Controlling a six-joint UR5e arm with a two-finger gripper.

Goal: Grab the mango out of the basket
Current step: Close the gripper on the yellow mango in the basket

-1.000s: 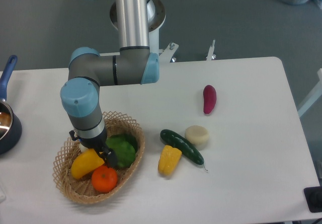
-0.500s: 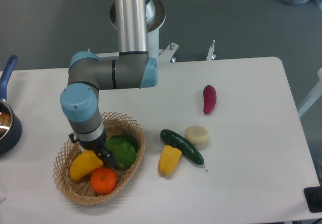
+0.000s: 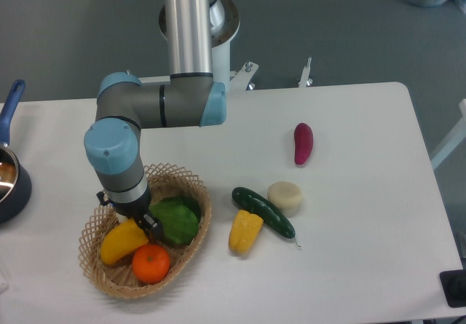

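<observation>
White table (image 3: 349, 120); glossy yellow mango (image 3: 121, 241).

A robot lab: bare white table (image 3: 349, 266), grey floor (image 3: 342, 25).

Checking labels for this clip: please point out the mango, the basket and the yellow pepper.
mango (image 3: 121, 242), fixed camera, middle of its yellow body.
basket (image 3: 196, 193), fixed camera, right woven rim.
yellow pepper (image 3: 245, 231), fixed camera, middle of its ribbed side.

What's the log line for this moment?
phase: grasp | hand: down in basket, at mango's upper end | hold: unclear | mango: in basket, beside orange
</observation>
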